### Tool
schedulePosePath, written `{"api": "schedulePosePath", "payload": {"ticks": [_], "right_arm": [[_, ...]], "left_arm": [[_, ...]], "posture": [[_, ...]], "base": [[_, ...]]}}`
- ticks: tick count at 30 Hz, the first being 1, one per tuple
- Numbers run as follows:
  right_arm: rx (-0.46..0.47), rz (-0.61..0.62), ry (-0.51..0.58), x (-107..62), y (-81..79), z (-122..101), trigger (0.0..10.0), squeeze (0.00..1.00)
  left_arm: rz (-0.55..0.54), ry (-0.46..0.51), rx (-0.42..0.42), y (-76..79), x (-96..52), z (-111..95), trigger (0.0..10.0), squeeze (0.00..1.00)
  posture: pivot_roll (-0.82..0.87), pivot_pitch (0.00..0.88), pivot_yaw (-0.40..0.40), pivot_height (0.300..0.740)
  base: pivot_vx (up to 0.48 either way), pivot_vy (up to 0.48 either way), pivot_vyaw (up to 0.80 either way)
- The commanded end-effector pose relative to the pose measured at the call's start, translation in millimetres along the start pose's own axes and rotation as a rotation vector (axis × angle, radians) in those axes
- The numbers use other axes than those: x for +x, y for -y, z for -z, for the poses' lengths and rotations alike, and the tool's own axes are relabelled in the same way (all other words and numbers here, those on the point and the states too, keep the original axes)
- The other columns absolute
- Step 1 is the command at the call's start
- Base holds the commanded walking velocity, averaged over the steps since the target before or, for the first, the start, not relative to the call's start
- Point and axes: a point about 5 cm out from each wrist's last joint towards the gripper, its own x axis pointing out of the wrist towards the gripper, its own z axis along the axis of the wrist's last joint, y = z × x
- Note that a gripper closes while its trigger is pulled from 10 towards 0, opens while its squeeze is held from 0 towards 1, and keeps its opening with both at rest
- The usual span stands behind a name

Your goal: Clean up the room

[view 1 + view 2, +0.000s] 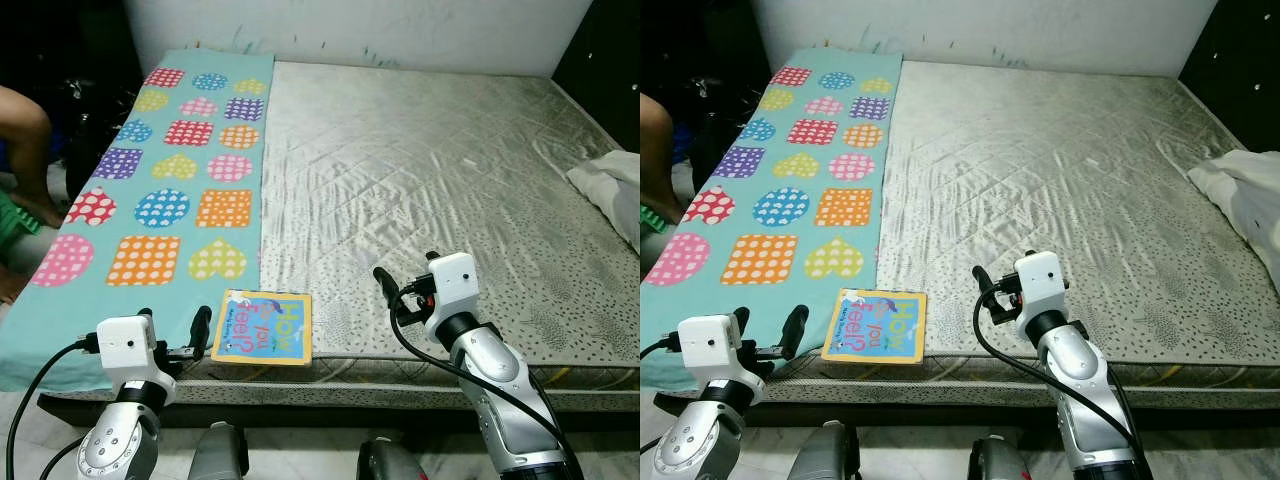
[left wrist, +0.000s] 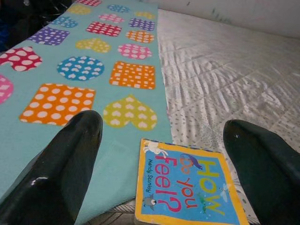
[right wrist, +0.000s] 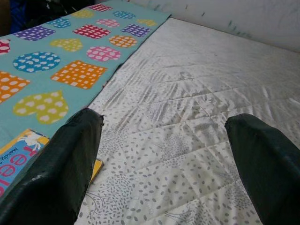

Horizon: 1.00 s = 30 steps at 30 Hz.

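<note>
Book [image 1: 262,328] sitting at bed [image 1: 440,170] front edge, lower left of frame, half on teal blanket [image 1: 160,180]. Left end effector [image 2: 159,154] hovering just short, fingers apart. Right end effector [image 3: 159,154] also gaping, over mattress. Risk: nudging book off edge onto floor.

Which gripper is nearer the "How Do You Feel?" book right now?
Left. The left gripper, open, sits just beside the book at the bed's near edge, fingers spread toward it. The right gripper, also open, is over the bare mattress farther to the book's right.
</note>
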Motion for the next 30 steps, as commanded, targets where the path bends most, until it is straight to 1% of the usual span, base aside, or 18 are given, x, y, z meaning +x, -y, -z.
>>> {"api": "schedulePosePath", "payload": {"ticks": [1, 25, 30], "right_arm": [[0.003, 0.009, -0.006, -0.6, 2.2, 1.4, 10.0, 0.0], [0.014, 0.011, -0.003, 1.0, 2.6, 1.7, 10.0, 0.0], [0.015, 0.01, -0.004, 1.3, 2.7, 1.8, 10.0, 0.0]], "left_arm": [[0.012, 0.0, -0.005, -0.1, -0.1, 0.0, 10.0, 0.0], [0.01, -0.009, -0.004, -0.2, 1.8, 1.3, 10.0, 0.0], [0.001, -0.015, -0.003, -0.7, 2.1, 2.3, 10.0, 0.0]], "posture": [[-0.09, 0.098, -0.067, 0.652], [-0.09, 0.092, -0.066, 0.652], [-0.09, 0.09, -0.066, 0.652]], "base": [[0.285, 0.0, 0.0], [0.294, 0.0, 0.0], [0.0, 0.0, 0.0]]}}
